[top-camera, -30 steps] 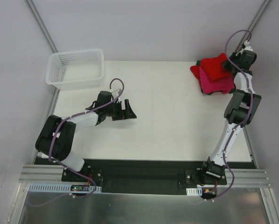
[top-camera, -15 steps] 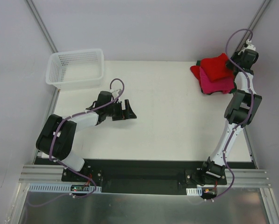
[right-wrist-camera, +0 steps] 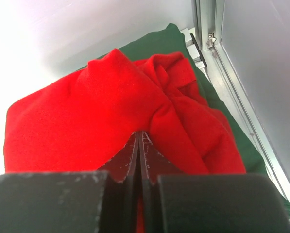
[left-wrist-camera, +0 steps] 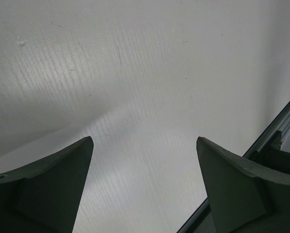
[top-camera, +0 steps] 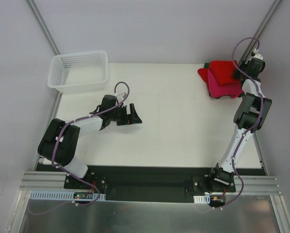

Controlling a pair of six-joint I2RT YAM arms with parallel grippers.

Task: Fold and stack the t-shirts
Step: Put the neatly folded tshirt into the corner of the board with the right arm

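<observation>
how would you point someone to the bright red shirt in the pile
Go to the table's far right corner, where shirts are stacked. The bright red t-shirt is the topmost, lying over a magenta-pink one, with dark green peeking out at the far edge.

A white table [top-camera: 183,136] stands between pale grey walls [top-camera: 149,29] with aluminium rails [top-camera: 43,26].

Left arm [top-camera: 81,127]: folded low at left of centre, wrist pointing right.
Left gripper [top-camera: 134,115]: fingers [left-wrist-camera: 62,184] spread wide apart.
Right arm [top-camera: 242,136]: stretched up the right edge to the upper right.
Right gripper [top-camera: 238,69]: fingers [right-wrist-camera: 130,155] pressed together.
</observation>
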